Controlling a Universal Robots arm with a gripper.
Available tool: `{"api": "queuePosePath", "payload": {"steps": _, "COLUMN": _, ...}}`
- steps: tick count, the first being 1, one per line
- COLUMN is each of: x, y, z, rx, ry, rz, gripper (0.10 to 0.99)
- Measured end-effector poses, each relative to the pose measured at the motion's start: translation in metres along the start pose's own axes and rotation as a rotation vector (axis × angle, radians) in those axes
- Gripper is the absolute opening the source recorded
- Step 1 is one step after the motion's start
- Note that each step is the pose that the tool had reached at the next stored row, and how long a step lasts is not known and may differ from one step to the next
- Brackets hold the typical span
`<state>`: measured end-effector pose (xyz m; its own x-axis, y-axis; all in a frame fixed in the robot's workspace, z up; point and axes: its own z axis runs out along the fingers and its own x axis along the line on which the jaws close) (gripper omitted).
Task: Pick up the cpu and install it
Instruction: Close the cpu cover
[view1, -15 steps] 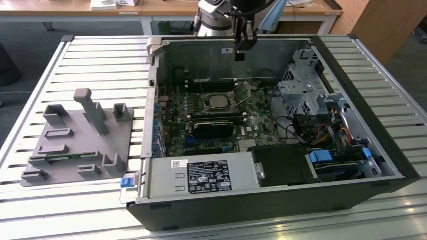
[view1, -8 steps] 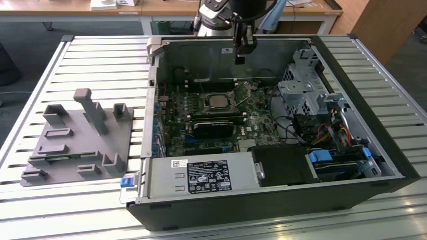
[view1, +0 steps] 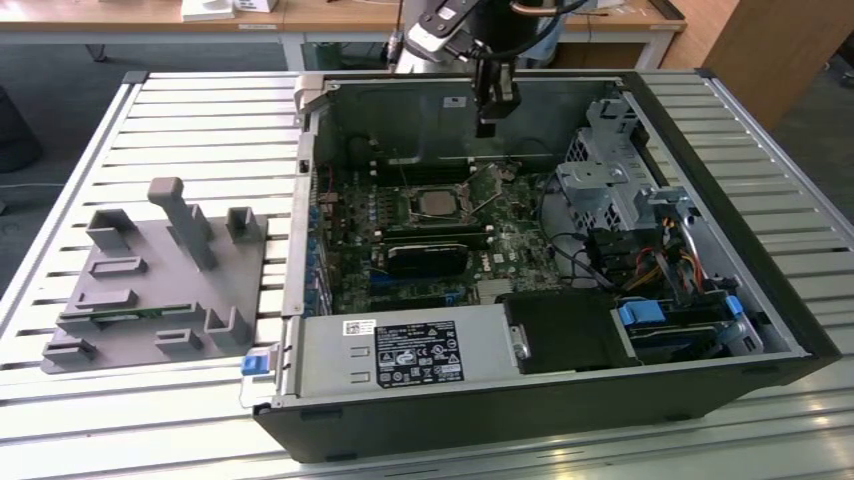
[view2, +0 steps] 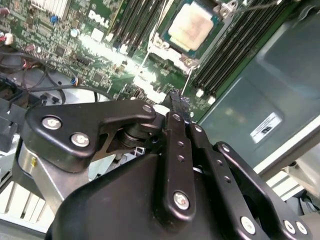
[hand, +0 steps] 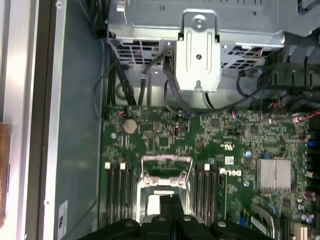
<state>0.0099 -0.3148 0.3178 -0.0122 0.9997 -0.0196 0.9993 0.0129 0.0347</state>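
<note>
On the exterior view's left, a grey tray (view1: 147, 290) lies on the slatted bench (view1: 200, 130) with a green memory stick (view1: 127, 318) in one of its slots. The cpu is not on the tray. Beside it is the open computer case (view1: 534, 410), its motherboard (view1: 521, 225) exposed. The cpu (view1: 434, 203) lies inside the socket (view1: 434, 190) near the middle of the board. In the second wrist view its pale metal top (view2: 192, 25) looks flat and square to the surrounding seat. The claw (view1: 489, 125) hangs above the board close to the socket, well clear of the chip. Its fingers (hand: 167, 205) are pressed together and hold nothing, as both wrist views confirm. In the first wrist view the socket's hinged metal frame (hand: 166, 167) appears raised, so the chip seems to be laid in place but not clamped. By that reading the work is at the seating stage. Doing it well means the chip stays level in its seat, with all four edges inside the border and none riding up. The claw should travel straight up and down over the socket, not sideways, so that it neither drags the chip nor catches the raised frame. To the exterior view's right, the silver drive cage (view1: 601, 190) and a bundle of coloured cables (view1: 654, 265) crowd that side of the case, leaving little room for a swing in that direction.
</note>
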Motion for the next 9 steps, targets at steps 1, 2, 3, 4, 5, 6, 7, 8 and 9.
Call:
{"api": "queuePosePath", "payload": {"steps": 1, "x": 0.0000, "y": 0.0020, "z": 0.0012, "rx": 0.000, "ry": -0.0001, "rz": 0.000, "gripper": 0.106}}
{"api": "queuePosePath", "payload": {"steps": 2, "x": 0.0000, "y": 0.0026, "z": 0.0029, "rx": 0.000, "ry": 0.0000, "rz": 0.000, "gripper": 0.106}}
{"api": "queuePosePath", "payload": {"steps": 3, "x": 0.0000, "y": 0.0026, "z": 0.0047, "rx": 0.000, "ry": -0.0001, "rz": 0.000, "gripper": 0.106}}
{"api": "queuePosePath", "payload": {"steps": 4, "x": 0.0001, "y": 0.0026, "z": 0.0065, "rx": 0.000, "ry": -0.0004, "rz": 0.000, "gripper": 0.106}}
{"api": "queuePosePath", "payload": {"steps": 5, "x": 0.0001, "y": 0.0025, "z": 0.0084, "rx": 0.000, "ry": -0.0008, "rz": 0.000, "gripper": 0.106}}
{"api": "queuePosePath", "payload": {"steps": 6, "x": 0.0002, "y": 0.0025, "z": 0.0103, "rx": 0.000, "ry": -0.0010, "rz": 0.000, "gripper": 0.106}}
{"api": "queuePosePath", "payload": {"steps": 7, "x": 0.0002, "y": 0.0024, "z": 0.0119, "rx": 0.000, "ry": -0.0009, "rz": 0.000, "gripper": 0.106}}
{"api": "queuePosePath", "payload": {"steps": 8, "x": 0.0002, "y": 0.0026, "z": 0.0139, "rx": 0.001, "ry": -0.0010, "rz": 0.000, "gripper": 0.106}}
{"api": "queuePosePath", "payload": {"steps": 9, "x": 0.0003, "y": 0.0040, "z": 0.0157, "rx": 0.002, "ry": -0.0010, "rz": 0.000, "gripper": 0.106}}
